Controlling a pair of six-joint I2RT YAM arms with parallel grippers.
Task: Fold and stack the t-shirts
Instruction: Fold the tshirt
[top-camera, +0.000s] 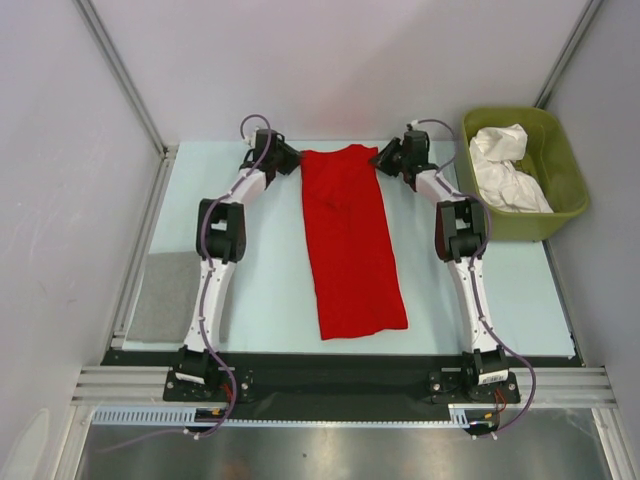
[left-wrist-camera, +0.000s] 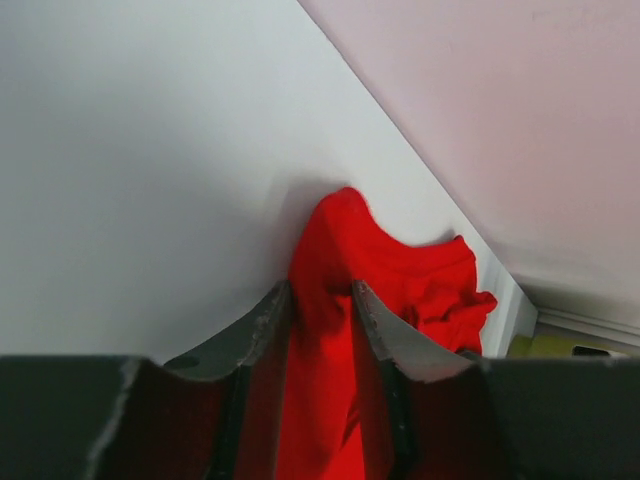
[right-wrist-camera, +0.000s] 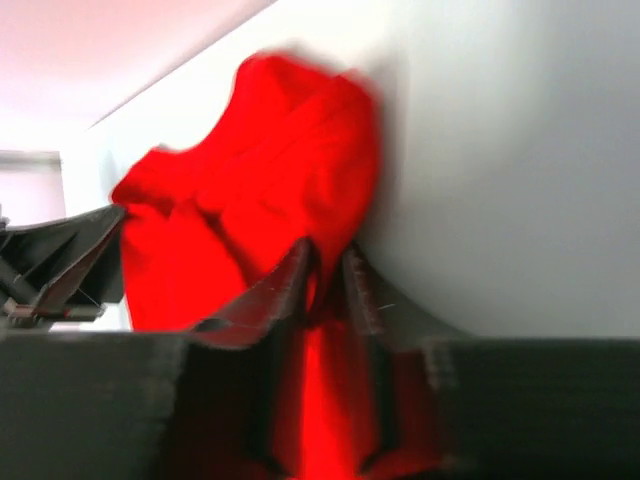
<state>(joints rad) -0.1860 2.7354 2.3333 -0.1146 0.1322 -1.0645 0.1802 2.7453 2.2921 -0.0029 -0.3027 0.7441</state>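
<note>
Two grippers are opening to let go of the far corners of the red t-shirt (top-camera: 352, 240): the left gripper (top-camera: 296, 160) and the right gripper (top-camera: 378, 158) are each releasing cloth near the far edge of the worktop (top-camera: 260, 300). The shirt is lying mid-worktop as a long narrow strip, apparently folded lengthwise; crosswise folds and stacking seem to be remaining. Several white t-shirts (top-camera: 505, 170) are sitting crumpled and unfolded inside the olive-green tub (top-camera: 563, 150) at the far right corner.

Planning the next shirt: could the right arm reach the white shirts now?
Probably not yet: right gripper is just opening to release the red shirt. Otherwise white shirts lie uncovered in the tub beside it.
</note>
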